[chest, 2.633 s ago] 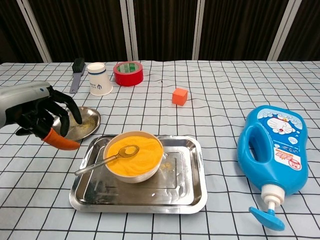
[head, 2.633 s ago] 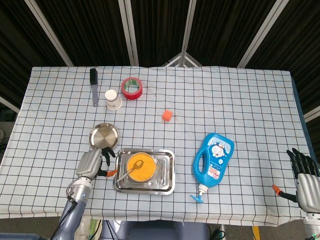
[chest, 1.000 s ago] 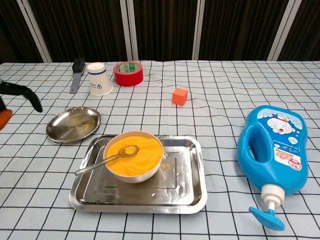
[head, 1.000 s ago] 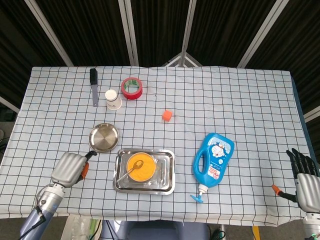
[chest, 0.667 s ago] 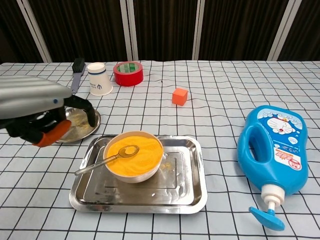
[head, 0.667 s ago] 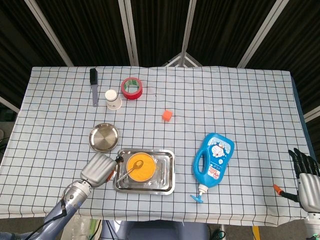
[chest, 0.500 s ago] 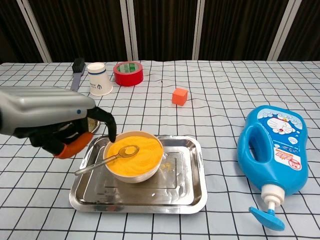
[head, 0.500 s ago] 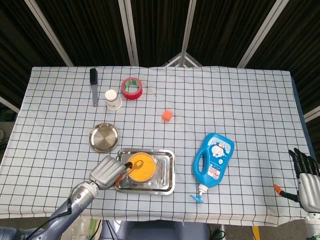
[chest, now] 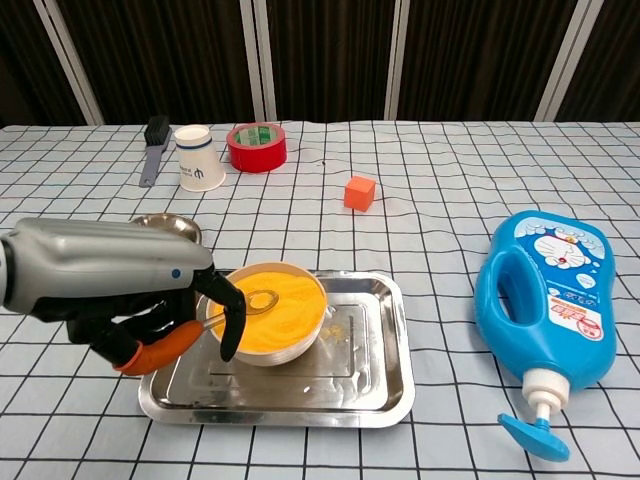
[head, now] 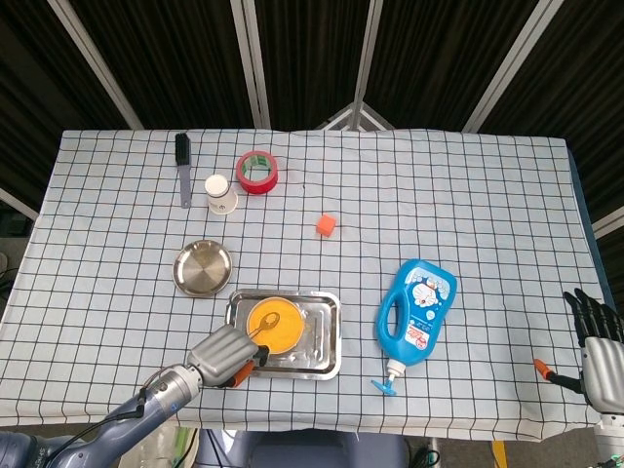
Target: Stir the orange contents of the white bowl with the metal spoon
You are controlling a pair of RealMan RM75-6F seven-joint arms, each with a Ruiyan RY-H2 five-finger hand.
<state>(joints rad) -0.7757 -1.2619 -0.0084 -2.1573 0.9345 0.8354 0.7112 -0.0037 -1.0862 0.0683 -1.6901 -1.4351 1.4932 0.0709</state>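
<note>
While the spoon lies handle-out toward the left hand, fingers curl over its handle, grip unclear; right hand idle, spread, far.

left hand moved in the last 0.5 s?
Yes. In the head view the left hand has slid toward the near table edge and right, now over the steel tray's front-left corner at the spoon handle.
</note>
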